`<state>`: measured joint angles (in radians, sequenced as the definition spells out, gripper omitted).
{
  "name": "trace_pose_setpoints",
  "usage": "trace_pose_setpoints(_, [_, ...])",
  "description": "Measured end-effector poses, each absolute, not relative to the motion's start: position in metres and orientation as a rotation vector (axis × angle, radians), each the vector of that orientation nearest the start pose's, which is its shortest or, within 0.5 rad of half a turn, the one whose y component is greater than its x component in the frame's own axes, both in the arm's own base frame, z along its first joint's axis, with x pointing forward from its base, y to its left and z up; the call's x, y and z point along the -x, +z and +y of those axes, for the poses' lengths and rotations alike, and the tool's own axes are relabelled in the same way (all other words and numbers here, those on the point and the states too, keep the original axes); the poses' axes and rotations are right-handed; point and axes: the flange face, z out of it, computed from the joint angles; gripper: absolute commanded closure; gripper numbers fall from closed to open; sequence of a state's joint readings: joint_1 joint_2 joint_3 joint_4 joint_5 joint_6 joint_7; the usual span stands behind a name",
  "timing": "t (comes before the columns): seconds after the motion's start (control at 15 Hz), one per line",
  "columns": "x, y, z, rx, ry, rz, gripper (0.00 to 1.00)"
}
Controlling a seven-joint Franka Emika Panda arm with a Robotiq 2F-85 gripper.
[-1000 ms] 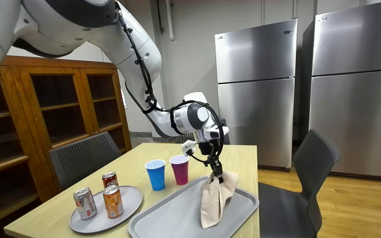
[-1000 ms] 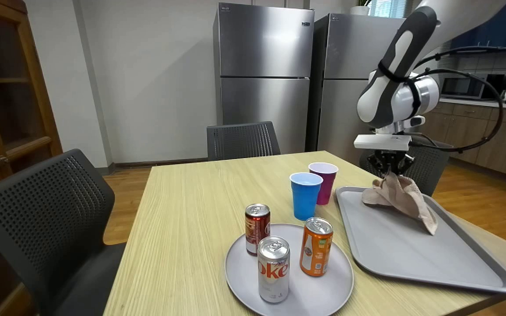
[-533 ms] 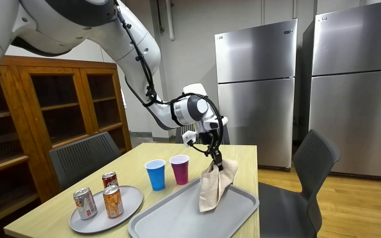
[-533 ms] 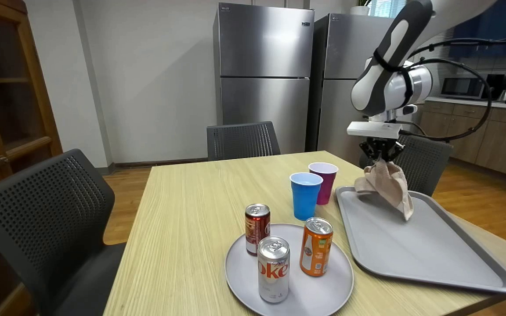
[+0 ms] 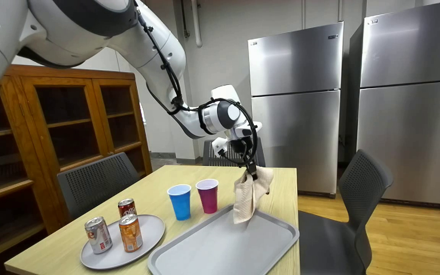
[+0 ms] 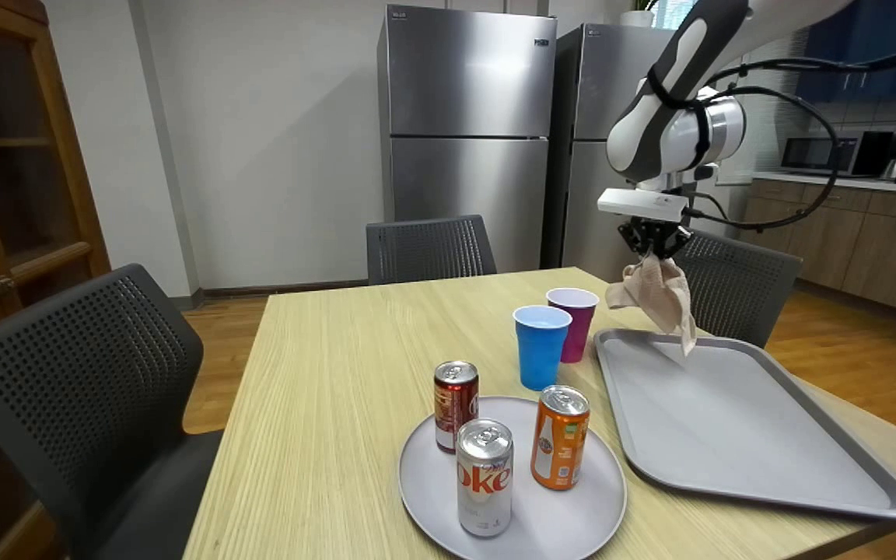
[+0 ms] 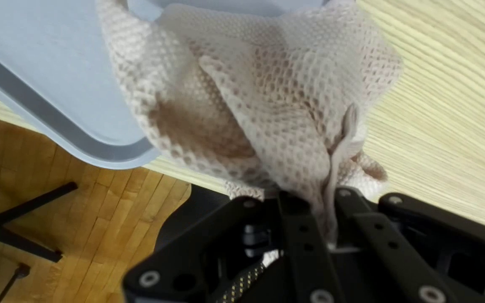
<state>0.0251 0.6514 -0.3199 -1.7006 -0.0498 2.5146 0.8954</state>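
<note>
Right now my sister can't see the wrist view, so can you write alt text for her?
A crumpled pinkish-beige cloth with a bumpy weave is pinched between the robot's black fingers. Behind it, a gray tray shows at the upper left and a pale wooden table at the right. A brown wooden floor shows at the lower left.

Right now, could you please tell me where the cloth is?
In both exterior views, the cloth hangs pinched in the tool, to the right of the purple cup, near the far end of the tray.
</note>
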Motion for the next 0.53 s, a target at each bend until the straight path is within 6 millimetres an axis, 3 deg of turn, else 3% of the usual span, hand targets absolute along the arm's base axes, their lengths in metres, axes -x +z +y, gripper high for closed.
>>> trace_pose_setpoints(0.53, [-0.711, 0.254, -0.169, 2.776, -0.503, 1.647, 0.98])
